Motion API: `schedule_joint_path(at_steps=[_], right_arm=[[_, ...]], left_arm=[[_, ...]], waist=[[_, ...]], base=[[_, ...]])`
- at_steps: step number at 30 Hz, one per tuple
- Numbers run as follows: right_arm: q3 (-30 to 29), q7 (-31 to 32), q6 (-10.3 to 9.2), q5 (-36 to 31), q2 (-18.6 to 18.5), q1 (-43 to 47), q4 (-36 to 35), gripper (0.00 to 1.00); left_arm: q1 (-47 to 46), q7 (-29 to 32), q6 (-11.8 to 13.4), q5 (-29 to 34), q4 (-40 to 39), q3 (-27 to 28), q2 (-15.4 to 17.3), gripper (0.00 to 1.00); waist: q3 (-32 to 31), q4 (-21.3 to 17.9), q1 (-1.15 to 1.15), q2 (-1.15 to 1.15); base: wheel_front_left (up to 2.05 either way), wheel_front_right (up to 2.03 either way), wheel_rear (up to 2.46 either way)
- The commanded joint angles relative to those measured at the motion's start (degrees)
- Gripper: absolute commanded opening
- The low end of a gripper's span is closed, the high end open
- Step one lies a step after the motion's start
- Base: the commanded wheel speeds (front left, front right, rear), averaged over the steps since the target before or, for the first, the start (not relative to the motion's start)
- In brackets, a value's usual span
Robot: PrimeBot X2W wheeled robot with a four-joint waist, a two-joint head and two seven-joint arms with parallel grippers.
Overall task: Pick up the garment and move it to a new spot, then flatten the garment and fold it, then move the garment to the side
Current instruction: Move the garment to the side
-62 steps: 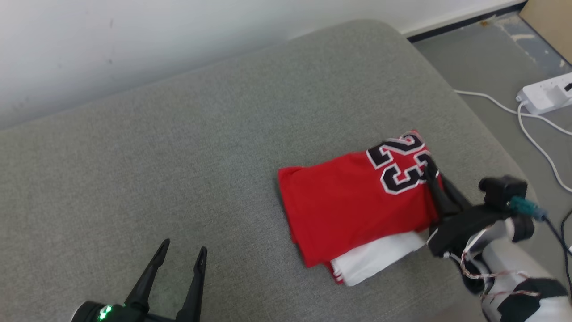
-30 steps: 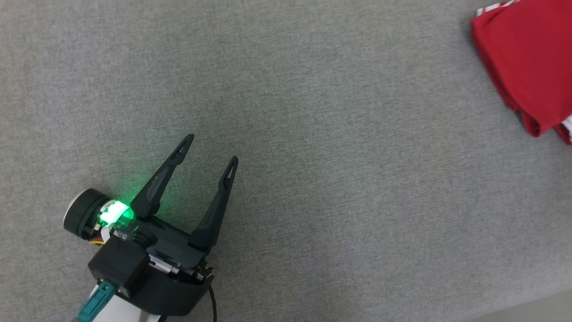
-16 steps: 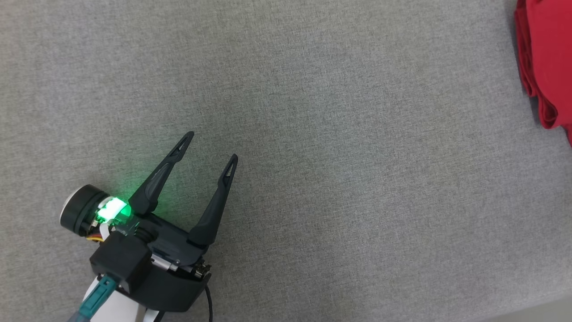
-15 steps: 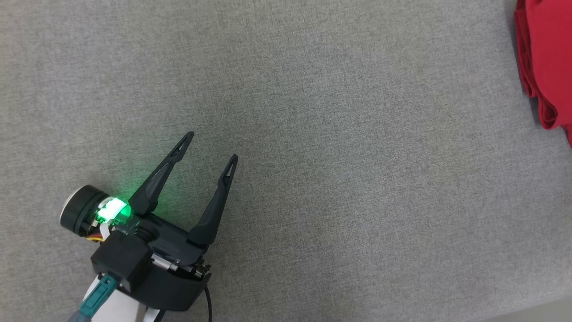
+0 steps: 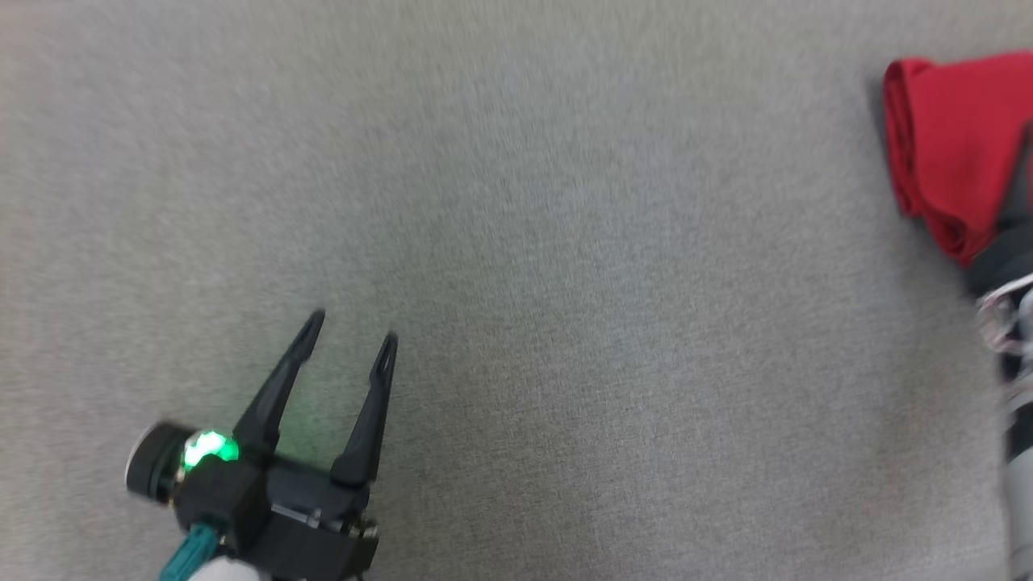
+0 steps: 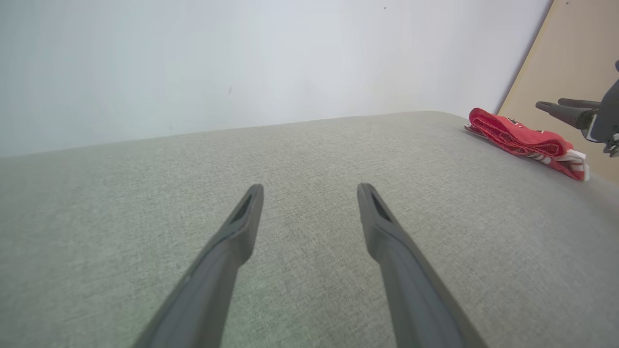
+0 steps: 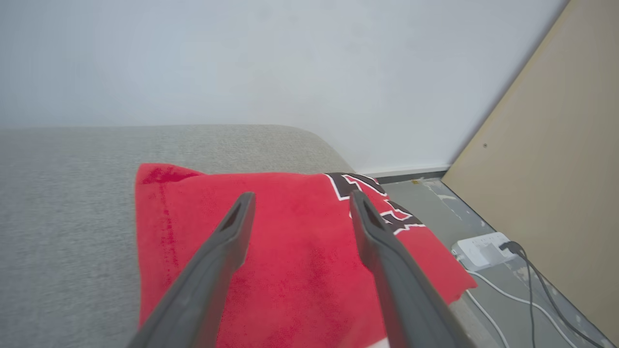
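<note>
The folded red jersey sits at the right end of the grey cushion. The right claw hangs just above it, fingers spread apart, gripping nothing. The left claw is well off to the left over bare cushion, also spread and empty.

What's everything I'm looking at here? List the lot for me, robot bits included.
cushion: one, grey fabric, under everything
garment: one, red with a black-and-white number, folded, at the cushion's right end
wall: one, white, behind the cushion
floor: grey, right of the cushion
power strip: one, white, on the floor
cables: several, white and dark, by the strip
panel: one, tan, far right
left gripper: one, dark, open, over bare cushion
right gripper: one, dark, open, over the garment
</note>
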Motion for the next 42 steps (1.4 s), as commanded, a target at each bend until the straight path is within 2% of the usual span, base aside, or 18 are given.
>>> schedule_joint_path(at_steps=[1, 8, 13, 20, 24, 31, 35, 42], right_arm=[[0.9, -0.3, -0.04, 0.9, 0.4, 1.7, -0.6, 1.00], [12.2, -0.3, -0.04, 7.6, 4.8, 10.9, -7.1, 1.00], [19.3, -0.3, -0.04, 11.5, 6.1, 16.2, -12.1, 1.00], [24.8, -0.3, -0.04, 14.2, 7.6, 24.3, -24.9, 1.00], [27.4, -0.3, -0.04, 15.3, 7.8, 29.3, -29.3, 1.00], [28.1, -0.3, -0.04, 15.9, 8.3, 35.2, -34.1, 1.00], [28.4, -0.3, -0.04, 15.6, 8.0, 39.0, -36.7, 1.00], [26.0, -0.3, -0.04, 16.0, 9.2, 45.5, -38.3, 1.00]], left_arm=[[1.5, -0.4, 0.4, -0.4, 0.5, 0.2, -0.2, 1.00], [7.1, -0.8, 2.2, -4.4, 5.2, 2.7, -1.8, 1.00], [9.5, -0.9, 2.8, -5.7, 7.3, 4.2, -2.5, 1.00], [11.4, -1.0, 3.3, -5.5, 6.7, 6.9, -3.6, 1.00], [13.5, -1.0, 3.4, -5.3, 6.6, 8.3, -4.0, 1.00], [16.7, -1.0, 3.0, -4.7, 5.6, 10.3, -4.5, 1.00], [19.3, -1.0, 2.1, -2.7, 2.1, 11.0, -4.8, 1.00], [23.1, -1.0, 1.4, 0.3, 0.8, 11.2, -5.0, 1.00]], waist=[[-5.4, 1.6, 0.01, 0.00], [-12.8, 3.5, 0.01, 0.00], [-16.8, 4.8, 0.01, 0.00], [-21.3, 6.8, 0.01, 0.00], [-24.4, 7.3, 0.01, 0.00], [-27.5, 8.0, 0.01, 0.00], [-29.4, 8.2, 0.01, 0.00], [-31.7, 9.1, 0.01, 0.00]], base=[[0.00, 0.00, 0.00], [0.00, 0.00, 0.00], [0.00, 0.00, 0.00], [0.00, 0.00, 0.00], [0.00, 0.00, 0.00], [0.00, 0.00, 0.00], [0.00, 0.00, 0.00], [0.00, 0.00, 0.00]])
